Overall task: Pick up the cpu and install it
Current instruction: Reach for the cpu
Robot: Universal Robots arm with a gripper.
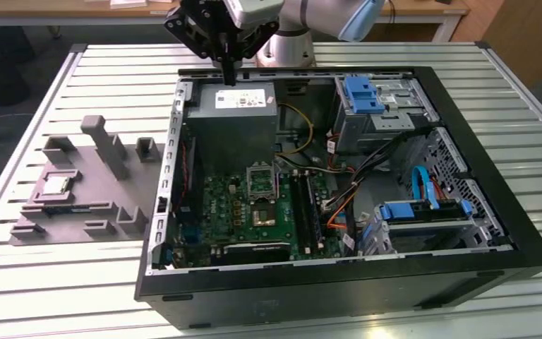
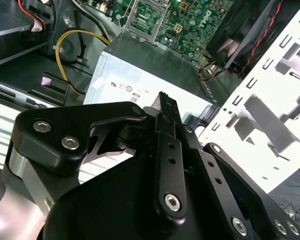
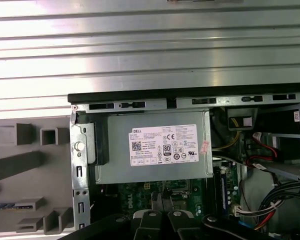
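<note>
The cpu (image 1: 56, 185), a small pale square chip, lies in a recess of the grey tray (image 1: 73, 212) at the exterior view's left, outside the case. My gripper (image 1: 226, 78) hangs above the far edge of the open computer case (image 1: 497, 212), over the silvery power supply (image 1: 233, 113). Its black fingers are pressed together with nothing between them, far from the cpu. In both wrist views the gripper (image 2: 165, 100) (image 3: 161, 199) points at the power supply (image 3: 155, 145). The bare socket (image 1: 262, 180) sits on the green motherboard (image 1: 243, 219) beyond it.
The case stands on a slatted metal table (image 1: 111, 78). Inside it are blue drive brackets (image 1: 363, 95), a bundle of cables (image 1: 384, 169) and a yellow cable (image 1: 299, 131). Tall grey blocks (image 1: 109, 145) rise from the tray. A black fan (image 2: 250, 30) sits at the case wall.
</note>
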